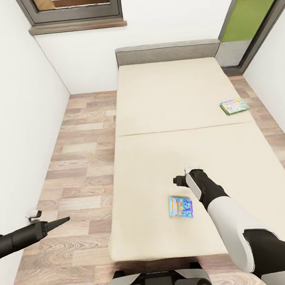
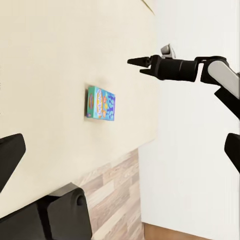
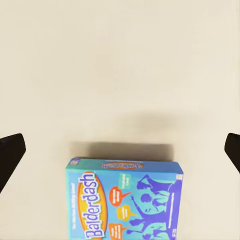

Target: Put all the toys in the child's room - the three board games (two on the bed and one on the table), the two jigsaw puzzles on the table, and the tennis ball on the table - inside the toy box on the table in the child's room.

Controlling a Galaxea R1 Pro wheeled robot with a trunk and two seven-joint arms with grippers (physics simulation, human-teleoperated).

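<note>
Hovering right claw [image 1: 180,177], board game [image 1: 181,206] just beside

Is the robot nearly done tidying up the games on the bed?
Not yet. Nothing looks put away: both board games lie on the bed, the blue game near the foot and the green game at the far right edge. In hand: the right gripper hovers open above the blue one, holding nothing. Left: grab each game and carry it to the toy box.

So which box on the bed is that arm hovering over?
Start at the big beige bed. Near its foot, beside the right gripper, lies the blue Balderdash box. The other box, green and yellow, sits farther up by the bed's right edge.
</note>
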